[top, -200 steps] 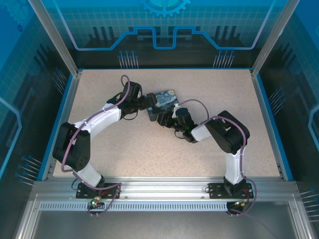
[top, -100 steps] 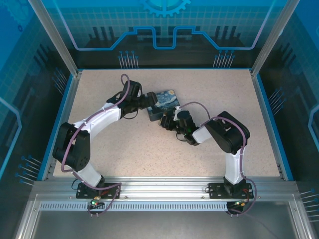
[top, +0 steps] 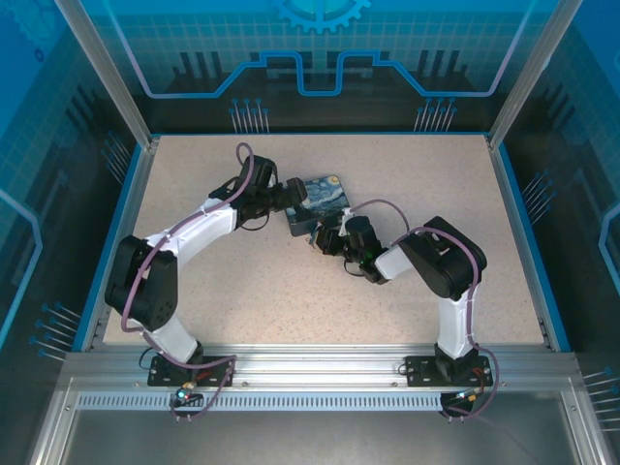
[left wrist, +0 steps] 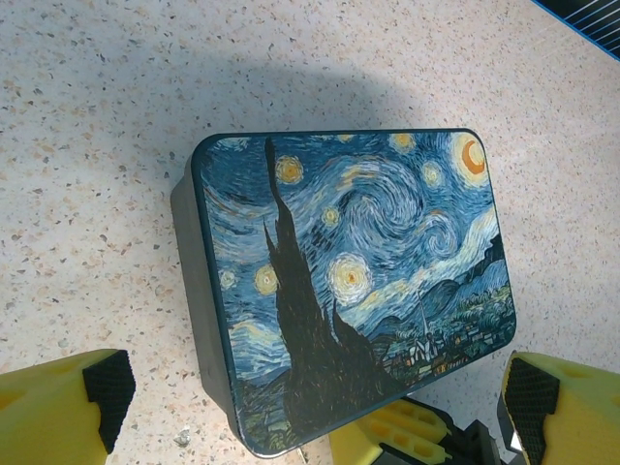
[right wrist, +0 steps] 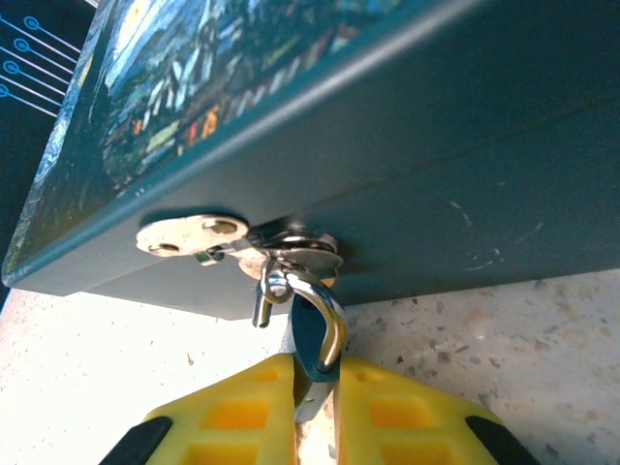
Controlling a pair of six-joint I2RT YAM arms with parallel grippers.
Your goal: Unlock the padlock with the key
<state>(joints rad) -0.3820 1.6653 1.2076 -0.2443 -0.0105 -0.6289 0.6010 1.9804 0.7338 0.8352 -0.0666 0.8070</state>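
Findings, left to right. Found left gripper at left end of rectangular dark-teal box with blue swirl-printed lid, on speckled beige table. Confirmed from left wrist: left gripper released, spread wide, holding nothing, yellow fingers either side of near edge of box, not touching it. Noted box flat on table, lid upward. Noted yellow part of right gripper just beside near wall of box.

Further right: found right gripper at near long wall of box. Confirmed from right wrist: silver metal hasp plate on dark wall of box; small silver-edged padlock hung from hasp. Found right gripper at padlock, clenched to narrow slit. Found padlock's teal, silver-edged body in that slit, between yellow fingers. Unable to tell padlock fastened or undone.
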